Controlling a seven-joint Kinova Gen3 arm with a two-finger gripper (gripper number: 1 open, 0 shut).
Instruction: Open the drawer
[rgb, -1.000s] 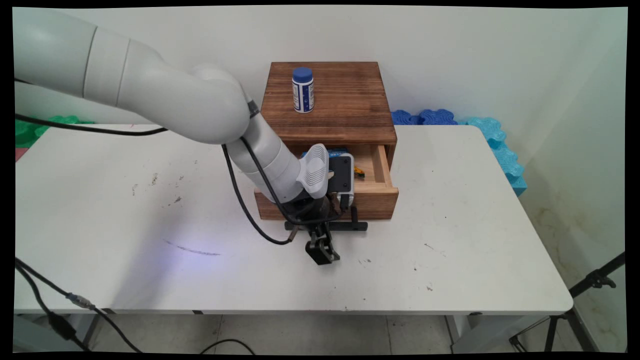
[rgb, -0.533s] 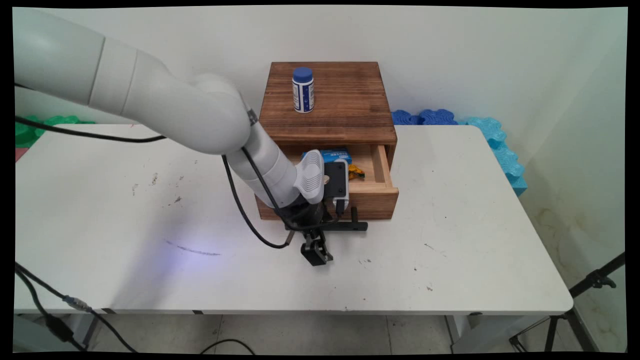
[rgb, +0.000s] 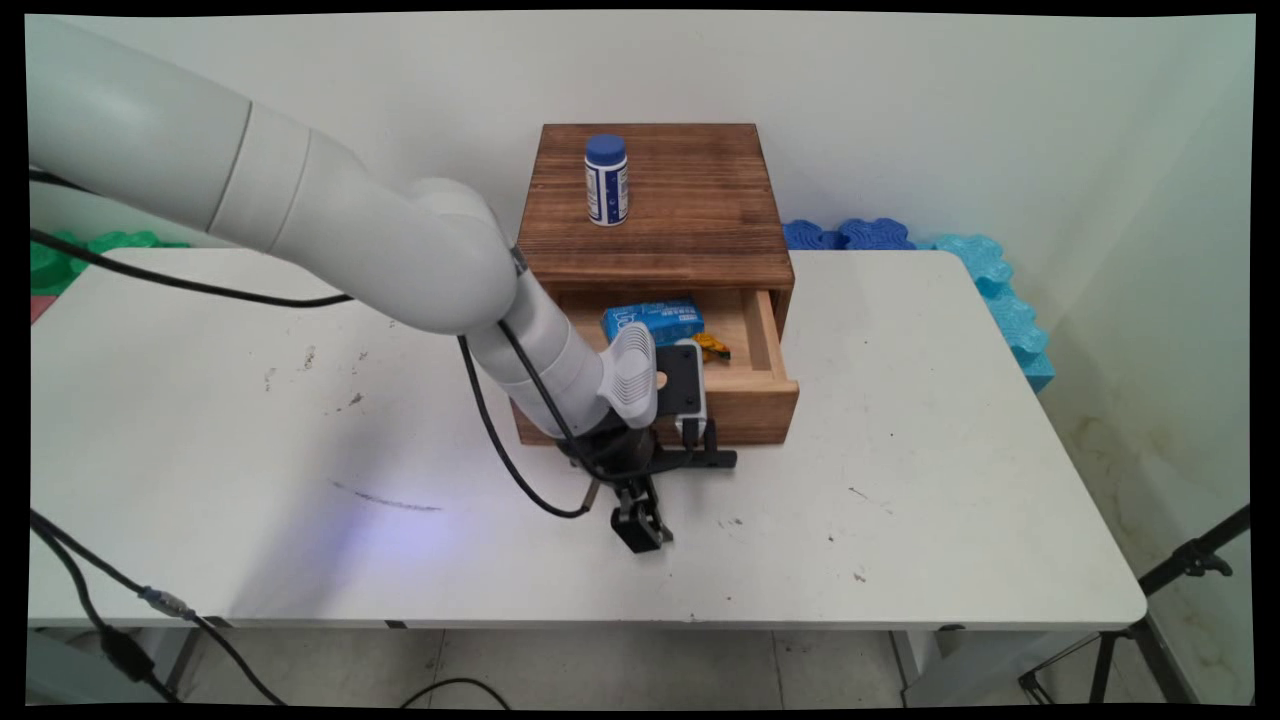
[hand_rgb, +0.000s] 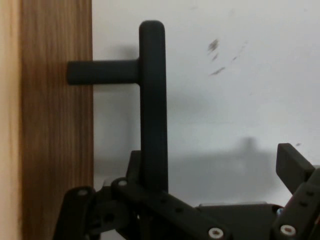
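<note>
My gripper (rgb: 640, 530) hangs low over the table just in front of an open wooden drawer (rgb: 765, 385), by its black bar handle (rgb: 712, 458). In the hand view the handle (hand_rgb: 152, 100) runs up the picture beside the drawer front (hand_rgb: 55, 150). My gripper (hand_rgb: 210, 160) is open. The bar lies between the fingers, close to one of them, and the other finger (hand_rgb: 292, 167) stands far off to the right. Inside the drawer lie a blue packet (rgb: 652, 320) and a small yellow thing (rgb: 712, 346).
The drawer belongs to a dark wooden box (rgb: 690, 210) at the back of the table, with a blue-capped white bottle (rgb: 606, 180) on top. Blue foam pieces (rgb: 850, 235) lie behind at the right, green foam (rgb: 60, 255) at the left. A black tripod (rgb: 1190, 565) stands off the table's right corner.
My hand has come down a little toward the table. The drawer front and handle sit slightly nearer, and more of the blue packet shows.
</note>
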